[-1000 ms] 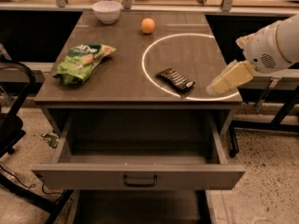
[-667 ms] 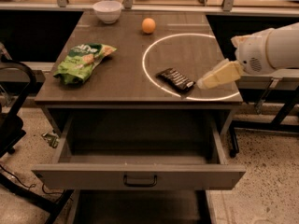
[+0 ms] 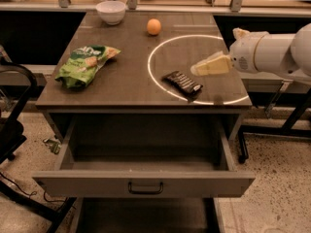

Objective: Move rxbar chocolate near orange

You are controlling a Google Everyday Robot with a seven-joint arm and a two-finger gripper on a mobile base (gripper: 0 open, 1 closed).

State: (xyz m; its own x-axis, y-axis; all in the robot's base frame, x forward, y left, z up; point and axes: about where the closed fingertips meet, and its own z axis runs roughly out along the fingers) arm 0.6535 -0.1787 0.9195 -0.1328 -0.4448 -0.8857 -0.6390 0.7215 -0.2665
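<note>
The rxbar chocolate (image 3: 182, 83), a flat black bar with pale printed lines, lies on the brown table top at the front right, across the white ring of light. The orange (image 3: 154, 26) sits at the back middle of the table, well apart from the bar. My gripper (image 3: 198, 70) comes in from the right on a white arm (image 3: 272, 52). Its pale tip hangs just above and to the right of the bar, apart from it and holding nothing.
A green crinkled chip bag (image 3: 85, 63) lies at the left of the table (image 3: 121, 89). A white bowl (image 3: 111, 11) stands at the back left. An open drawer (image 3: 143, 181) juts out below the front edge. A black chair frame (image 3: 12, 125) stands at the left.
My gripper has moved left and back over the table, from beyond the front right corner to just beside the rxbar chocolate. The bar and the orange have not moved.
</note>
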